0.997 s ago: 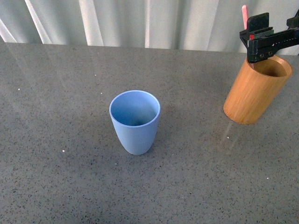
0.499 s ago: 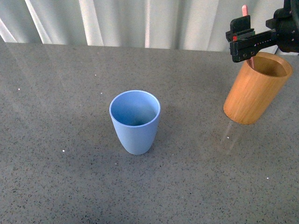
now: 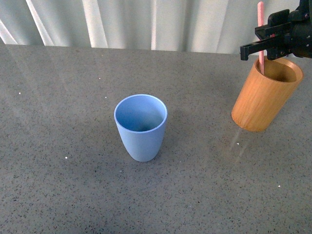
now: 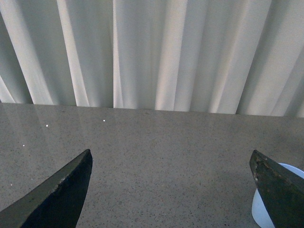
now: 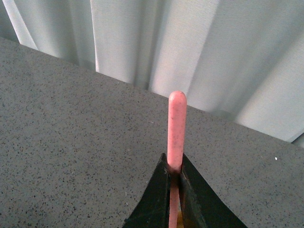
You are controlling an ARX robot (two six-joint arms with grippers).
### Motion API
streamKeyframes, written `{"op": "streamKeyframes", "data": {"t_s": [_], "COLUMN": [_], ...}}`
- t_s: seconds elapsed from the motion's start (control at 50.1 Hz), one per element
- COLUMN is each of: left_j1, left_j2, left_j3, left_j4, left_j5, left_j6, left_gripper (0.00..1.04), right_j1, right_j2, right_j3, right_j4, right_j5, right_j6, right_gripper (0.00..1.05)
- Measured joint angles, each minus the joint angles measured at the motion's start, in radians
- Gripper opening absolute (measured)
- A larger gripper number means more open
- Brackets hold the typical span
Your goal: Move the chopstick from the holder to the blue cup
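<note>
The orange-tan bamboo holder (image 3: 263, 95) stands at the table's far right, leaning slightly. A pale pink chopstick (image 3: 261, 34) rises upright out of it, its lower end still inside the rim. My right gripper (image 3: 262, 45) is shut on the chopstick (image 5: 176, 128) just above the holder; the wrist view shows the pink tip sticking out past the closed black fingers (image 5: 156, 199). The blue cup (image 3: 141, 126) stands upright in the middle of the table, well left of the holder. My left gripper (image 4: 171, 164) is open over bare table, with the cup's rim (image 4: 261, 209) beside one finger.
A grey speckled tabletop (image 3: 73, 146) runs back to a white pleated curtain (image 3: 146, 24). Nothing else stands on it besides the two cups.
The right gripper has risen and shifted slightly right with the chopstick, so more of the pink stick shows above the holder. The blue cup has not moved.
</note>
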Motion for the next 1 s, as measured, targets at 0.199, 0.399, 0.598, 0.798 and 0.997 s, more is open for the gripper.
{"op": "streamKeyframes", "data": {"t_s": [0.199, 0.399, 0.598, 0.798, 0.997], "left_j1": [0.0, 0.0, 0.0, 0.0, 0.0], "left_j2": [0.0, 0.0, 0.0, 0.0, 0.0], "left_j3": [0.0, 0.0, 0.0, 0.0, 0.0], "left_j4": [0.0, 0.0, 0.0, 0.0, 0.0], "left_j5": [0.0, 0.0, 0.0, 0.0, 0.0], "left_j6": [0.0, 0.0, 0.0, 0.0, 0.0], "left_gripper": [0.98, 0.98, 0.98, 0.98, 0.98], "right_j1": [-0.002, -0.002, 0.018, 0.098, 0.2], "right_j2": [-0.078, -0.161, -0.264, -0.371, -0.388], "right_j3": [-0.039, -0.05, -0.051, 0.051, 0.133], "right_j4": [-0.001, -0.028, -0.061, -0.155, -0.185], "right_j5": [0.001, -0.001, 0.012, 0.059, 0.099], "right_j6": [0.004, -0.016, -0.061, -0.043, 0.034], "right_gripper": [0.01, 0.01, 0.01, 0.01, 0.01]}}
